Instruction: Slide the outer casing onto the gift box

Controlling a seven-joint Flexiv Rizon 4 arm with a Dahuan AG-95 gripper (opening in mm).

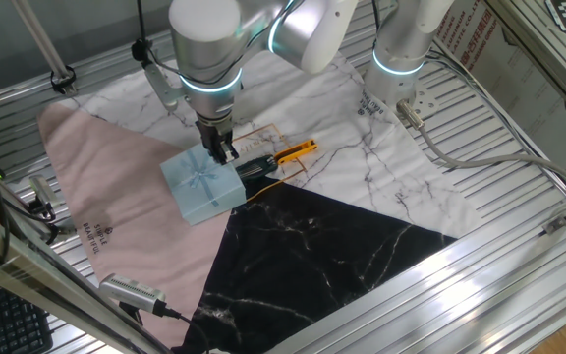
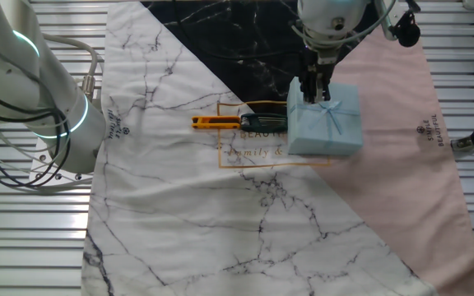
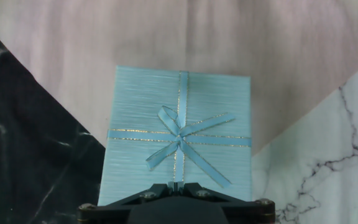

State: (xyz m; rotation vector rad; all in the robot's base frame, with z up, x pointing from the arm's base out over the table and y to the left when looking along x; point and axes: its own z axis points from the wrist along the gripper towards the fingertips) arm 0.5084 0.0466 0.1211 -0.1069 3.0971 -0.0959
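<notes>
In one fixed view we see the tool [image 1: 222, 149] hanging over the far edge of the outer casing [image 1: 201, 186], its dark fingers close together just above the pale blue top. The casing lies flat on the worktop [image 1: 381, 187], where the pink cloth [image 1: 106, 197], the black marbled cloth [image 1: 312, 246] and the white marbled cloth meet. Just beside its far side lies a black tool with an orange handle [image 1: 281, 157]. The casing is the gift box.

In the other fixed view we see the tool [image 2: 314, 92] at the upper left part of the casing [image 2: 326, 120], fingers pointing down and drawn near each other, at or just above the edge of the casing. The ribbon bow [image 2: 332, 115] shows on the top face. The orange-handled tool [image 2: 237, 123] lies to the left, its black end reaching the casing's side, over a gold printed frame [image 2: 253, 152] on the white cloth.

In the hand view we look straight down on the casing [image 3: 182, 140], which fills the middle, its ribbon cross and bow [image 3: 180, 138] plain to see. The base of the tool [image 3: 178, 186] sits at the bottom edge, the two jaws meeting at a thin seam, so we read it as closed with nothing between them. We cannot tell whether it touches the casing.
</notes>
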